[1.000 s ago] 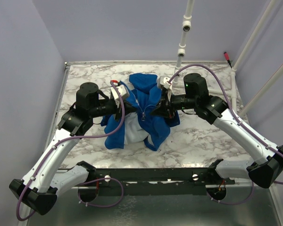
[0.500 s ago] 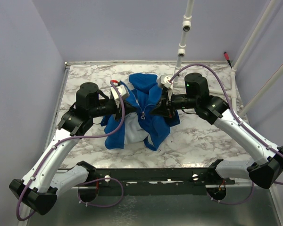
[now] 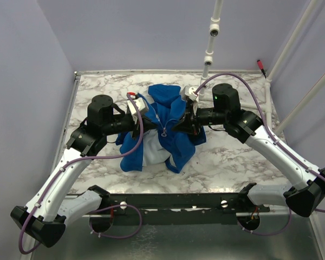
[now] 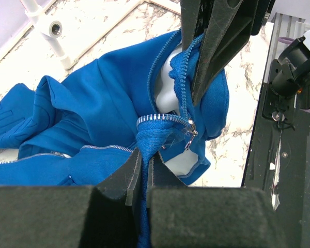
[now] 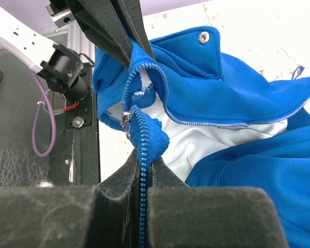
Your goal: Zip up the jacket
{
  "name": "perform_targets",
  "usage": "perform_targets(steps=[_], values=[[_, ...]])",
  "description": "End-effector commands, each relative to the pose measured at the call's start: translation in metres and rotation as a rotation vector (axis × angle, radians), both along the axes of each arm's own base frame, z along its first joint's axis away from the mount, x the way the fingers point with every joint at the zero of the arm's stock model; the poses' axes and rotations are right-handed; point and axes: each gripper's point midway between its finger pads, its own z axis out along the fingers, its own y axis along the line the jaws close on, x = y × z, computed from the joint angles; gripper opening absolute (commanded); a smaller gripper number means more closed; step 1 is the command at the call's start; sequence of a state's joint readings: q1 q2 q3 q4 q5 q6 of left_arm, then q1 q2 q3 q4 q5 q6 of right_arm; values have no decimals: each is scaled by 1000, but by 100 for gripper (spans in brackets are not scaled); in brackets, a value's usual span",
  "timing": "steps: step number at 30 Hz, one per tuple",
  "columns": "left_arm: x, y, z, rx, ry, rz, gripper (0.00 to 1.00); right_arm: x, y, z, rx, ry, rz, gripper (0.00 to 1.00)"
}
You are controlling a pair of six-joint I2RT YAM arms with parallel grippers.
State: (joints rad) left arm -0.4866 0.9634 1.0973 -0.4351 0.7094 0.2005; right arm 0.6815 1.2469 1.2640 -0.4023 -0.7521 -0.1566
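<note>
Left gripper (image 4: 144,161): pressed together, pinching a fold of blue cloth at the zipper edge.
Jacket (image 3: 173,145): crumpled in the middle of the table (image 3: 233,157) between the two arms, with pale lining showing along the near side and the front bunched up between the two grips.
Slider (image 4: 191,129): low on the teeth, between the two pinches. Neither gripper appears to hold it.
Right gripper (image 5: 142,155): pressed together on the toothed tape just beside the slider.
Risk, slipping: the cloth is soft and each pinch is narrow, so a harder pull apart could drag the tape out of one grip.
Risk, jamming: the tape curls and loose cloth sits close to the slider, so it may snag there.
Risk, collision: the fingertips are nearly touching, so a small misjudged move could knock them together.
</note>
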Motion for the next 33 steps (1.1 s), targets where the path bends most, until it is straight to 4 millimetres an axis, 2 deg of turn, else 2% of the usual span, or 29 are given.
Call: perform_targets(steps=[1,9,20,33], values=[[1,1,6,-13,-42,3,0,-6,4,21,64,-36,19,1],[0,1,6,-13,-45,3,0,-7,3,24,76,-38,13,1],[2,1,9,-14,-54,12,0,-14,-4,-11,-32,37,34,1],[3,2,5,-6,-53,14,0,-13,4,8,25,12,59,1]])
